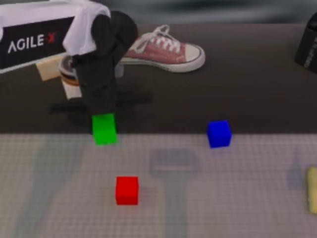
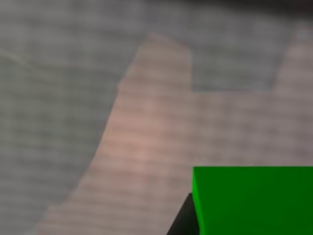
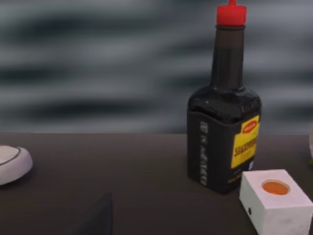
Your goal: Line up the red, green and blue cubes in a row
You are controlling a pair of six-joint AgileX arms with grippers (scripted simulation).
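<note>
- The left gripper hung over the table's left half, clamped on the green cube
- The red cube sat near the front edge; the blue cube right of centre
- Dark band behind; pale studded mat in front; the right arm unseen

A pink sneaker lies at the table's far edge, and a dark sauce bottle stands beside a pale block.

Light: even, moderately bright, from above.
Shadows: soft arm-shaped shadows on the counter.
Backdrop: smeared, streaky blur in the right wrist view.
Focus: left wrist view soft overall.
</note>
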